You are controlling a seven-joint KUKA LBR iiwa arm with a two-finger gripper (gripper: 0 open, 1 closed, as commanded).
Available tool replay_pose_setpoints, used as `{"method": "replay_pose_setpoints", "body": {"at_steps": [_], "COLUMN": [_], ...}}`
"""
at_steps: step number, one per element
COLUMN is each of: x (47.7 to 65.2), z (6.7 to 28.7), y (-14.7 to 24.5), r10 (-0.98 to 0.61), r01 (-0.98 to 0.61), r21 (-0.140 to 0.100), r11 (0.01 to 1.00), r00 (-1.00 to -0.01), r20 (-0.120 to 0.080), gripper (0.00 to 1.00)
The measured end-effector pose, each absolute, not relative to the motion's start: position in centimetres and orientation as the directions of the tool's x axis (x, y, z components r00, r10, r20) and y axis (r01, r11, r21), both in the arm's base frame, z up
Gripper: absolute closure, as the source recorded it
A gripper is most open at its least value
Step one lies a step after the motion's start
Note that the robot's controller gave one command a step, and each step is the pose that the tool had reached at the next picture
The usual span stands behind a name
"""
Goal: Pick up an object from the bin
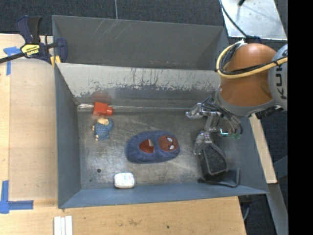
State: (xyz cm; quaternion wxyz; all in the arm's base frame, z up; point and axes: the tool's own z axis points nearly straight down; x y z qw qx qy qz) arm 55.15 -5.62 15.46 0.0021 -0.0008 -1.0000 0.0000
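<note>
Grey metal bin (68, 131) takes up most of my view, its floor largely bare. Next in size, the arm's orange cover (244, 80) hangs over the right wall. A blue plush, slipper-shaped toy (152, 148) with two red ovals lies mid-floor. At lower right, close against the right wall and the front corner, lies a black wedge-like thing (218, 168). The gripper (208, 133) sits just above its upper end, and I cannot tell how open it is or whether it grips anything. Walls crowd two sides there, so I'd come straight up, then drift left where there's room. Close together at left lie a red block (102, 109) and a small blue figure (102, 129), with a white lump (124, 180) apart from them.
</note>
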Motion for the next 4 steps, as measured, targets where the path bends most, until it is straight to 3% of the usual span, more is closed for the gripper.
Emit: {"method": "replay_pose_setpoints", "body": {"at_steps": [1, 2, 3, 4], "x": [56.7, 55.9, 56.1, 56.0], "z": [7.2, 7.4, 7.6, 22.9], "y": [-0.9, 5.5, 5.4, 6.0], "r10": [-0.155, -0.189, -0.186, -0.202], "r01": [-0.155, -0.189, -0.186, -0.202], "r21": [-0.004, -0.002, -0.001, -0.002], "r11": [0.988, 0.982, 0.983, 0.979], "r00": [-0.988, -0.982, -0.982, -0.979], "r20": [-0.005, -0.01, -0.017, -0.012], "gripper": [0.0, 0.0, 1.0, 1.0]}}
